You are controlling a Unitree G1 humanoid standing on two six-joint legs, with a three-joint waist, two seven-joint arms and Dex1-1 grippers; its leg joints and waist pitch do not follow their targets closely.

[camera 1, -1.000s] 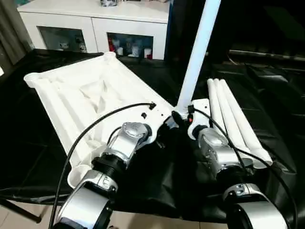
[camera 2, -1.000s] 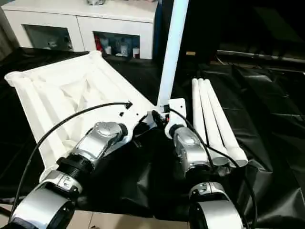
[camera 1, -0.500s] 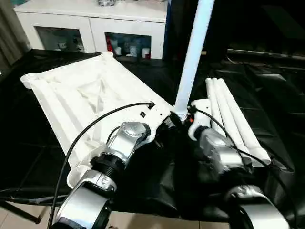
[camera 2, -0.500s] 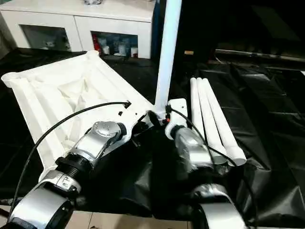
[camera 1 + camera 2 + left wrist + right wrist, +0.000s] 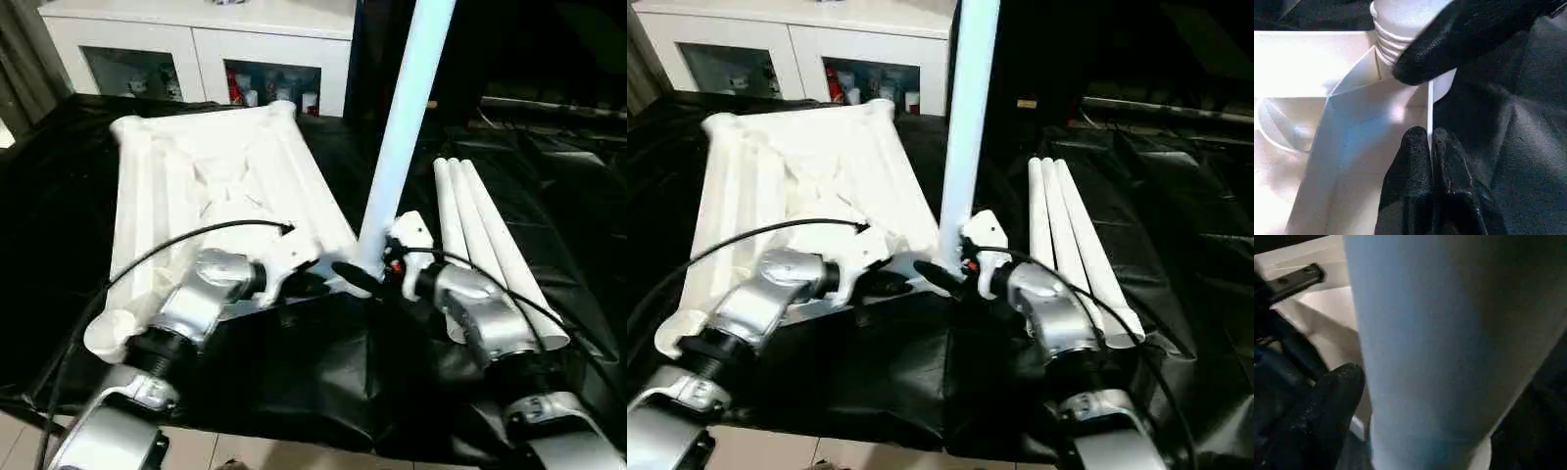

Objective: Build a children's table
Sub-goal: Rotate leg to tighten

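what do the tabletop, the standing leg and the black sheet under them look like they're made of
Tabletop: looks like white moulded plastic, matte, going by its ribbed underside and thin walls.
Standing leg: likely the same white plastic, a smooth tapered tube with moulded threads at its base.
Black sheet: thin glossy plastic film, judging by creases and shiny highlights.

Home-like room, white cabinet (image 5: 206,44) with glass doors, black-draped worktable (image 5: 549,166)

From my head camera, the upright leg (image 5: 402,127) runs off the frame's top edge, so I cannot see its far end. My left forearm covers part of the tabletop's (image 5: 196,186) near edge. Items behind the cabinet's (image 5: 206,39) glass doors are too small to identify.
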